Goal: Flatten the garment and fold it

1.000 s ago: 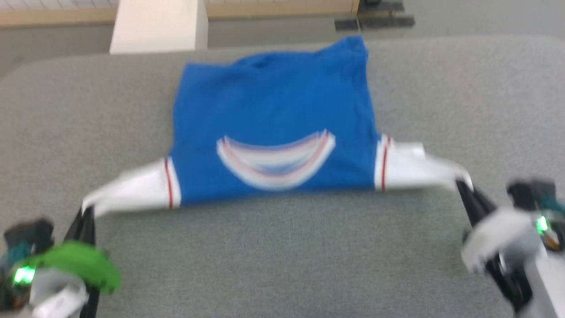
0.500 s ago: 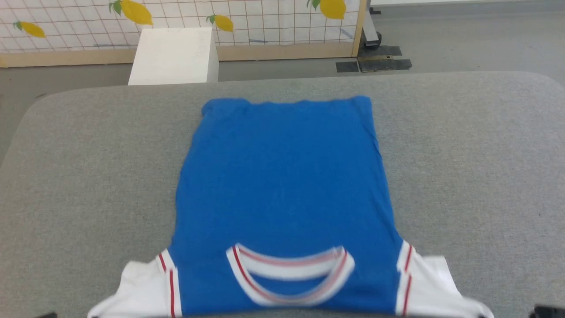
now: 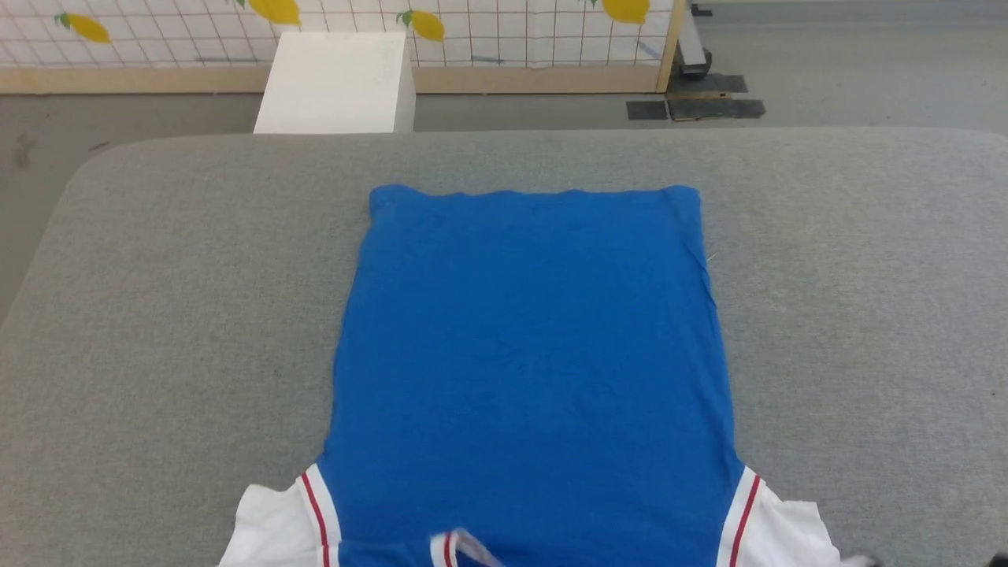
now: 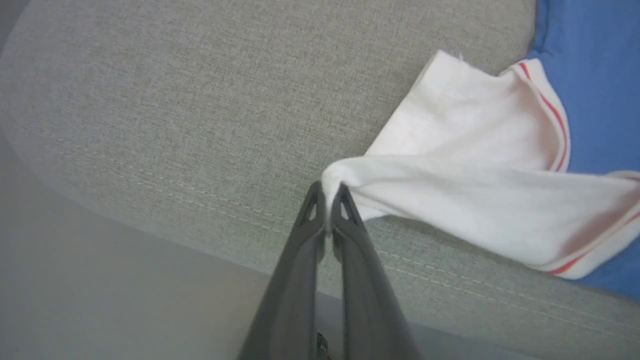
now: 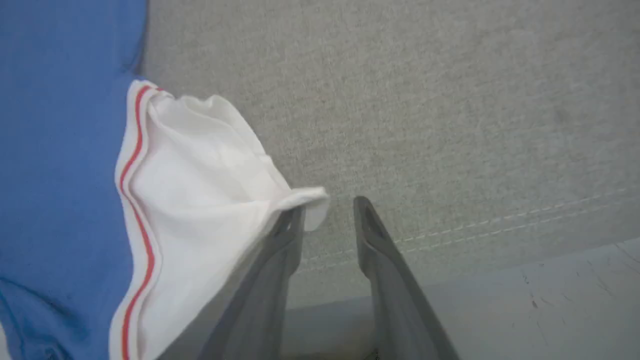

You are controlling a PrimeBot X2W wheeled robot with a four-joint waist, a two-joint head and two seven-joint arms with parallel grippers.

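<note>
Now, step: flattening bright blue white-sleeved jersey T-shirt (image 3: 528, 354).
Left gripper (image 4: 329, 192): clamped on sleeve (image 4: 450, 150).
Right gripper (image 5: 327, 210): parted, gripping nothing.
Next: likely right regrasp.

Grey fabric-covered tabletop (image 3: 157, 315); beyond it a white rectangular block (image 3: 335, 83) at eleven o'clock, lemon-printed grid panel (image 3: 504, 31) at twelve, dark flat floor plates (image 3: 697, 108) at one.

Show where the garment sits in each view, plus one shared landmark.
Head view: the garment lies flat on the table, sleeves at the bottom edge.
Left wrist view: right side; white sleeve tip pinched in the shut left claw.
Right wrist view: left side; white sleeve tip against one finger of the open right claw.
Shared landmark: the red stripes at the sleeve seams.
</note>
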